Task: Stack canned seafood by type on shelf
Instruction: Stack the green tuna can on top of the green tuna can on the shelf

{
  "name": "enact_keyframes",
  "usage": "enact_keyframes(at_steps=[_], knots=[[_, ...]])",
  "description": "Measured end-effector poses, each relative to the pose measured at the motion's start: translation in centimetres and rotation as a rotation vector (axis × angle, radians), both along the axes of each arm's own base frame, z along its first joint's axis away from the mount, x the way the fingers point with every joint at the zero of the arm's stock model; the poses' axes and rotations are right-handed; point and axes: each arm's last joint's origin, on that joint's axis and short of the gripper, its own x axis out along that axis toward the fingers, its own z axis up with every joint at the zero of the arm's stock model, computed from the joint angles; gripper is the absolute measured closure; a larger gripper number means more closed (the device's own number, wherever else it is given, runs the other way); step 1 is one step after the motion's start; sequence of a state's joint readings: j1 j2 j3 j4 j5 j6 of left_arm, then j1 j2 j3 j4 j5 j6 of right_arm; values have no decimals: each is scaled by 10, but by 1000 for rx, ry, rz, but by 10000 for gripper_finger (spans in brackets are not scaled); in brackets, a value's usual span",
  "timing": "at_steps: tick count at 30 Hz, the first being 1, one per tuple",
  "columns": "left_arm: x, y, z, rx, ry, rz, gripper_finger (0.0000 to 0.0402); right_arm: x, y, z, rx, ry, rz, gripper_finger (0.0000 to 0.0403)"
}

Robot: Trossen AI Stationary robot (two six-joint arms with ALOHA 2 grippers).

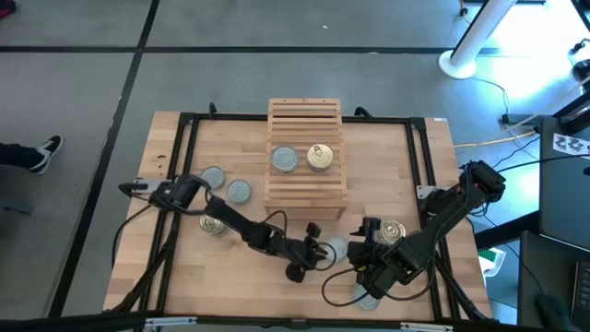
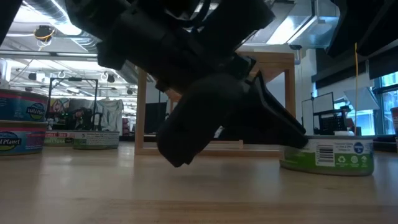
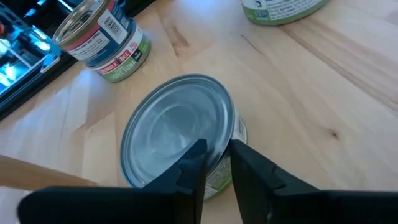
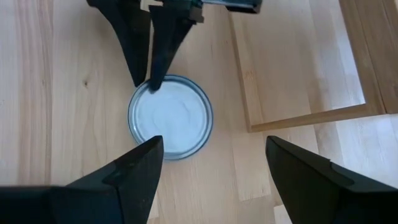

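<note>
Tabletop: left claw at grey tin's rim; right claw released.

Lower centre, the grey-topped tin shows dull brushed metal with a glossy paper label. The bench is smooth pale wood, lightly grained. Upper left, a golden tin gleams. Matt black pincer fingers.
</note>
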State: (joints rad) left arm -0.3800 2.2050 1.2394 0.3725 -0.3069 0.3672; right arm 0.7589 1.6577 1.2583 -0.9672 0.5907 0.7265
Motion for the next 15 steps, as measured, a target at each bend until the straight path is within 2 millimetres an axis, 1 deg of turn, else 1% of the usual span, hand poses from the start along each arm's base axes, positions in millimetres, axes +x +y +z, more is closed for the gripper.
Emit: enact_keyframes(at_steps=[5, 10, 12, 15], knots=[[-6, -9, -2, 8, 39, -5, 349, 0, 0, 0, 6, 3, 0, 118], [-10, -15, -4, 26, 41, 12, 358, 0, 3, -1, 60, 26, 12, 118], [-10, -16, -4, 37, 37, 23, 358, 0, 7, -1, 92, 17, 25, 118], [-11, -17, -4, 46, 38, 19, 353, -3, 16, -7, 117, -17, 71, 118]])
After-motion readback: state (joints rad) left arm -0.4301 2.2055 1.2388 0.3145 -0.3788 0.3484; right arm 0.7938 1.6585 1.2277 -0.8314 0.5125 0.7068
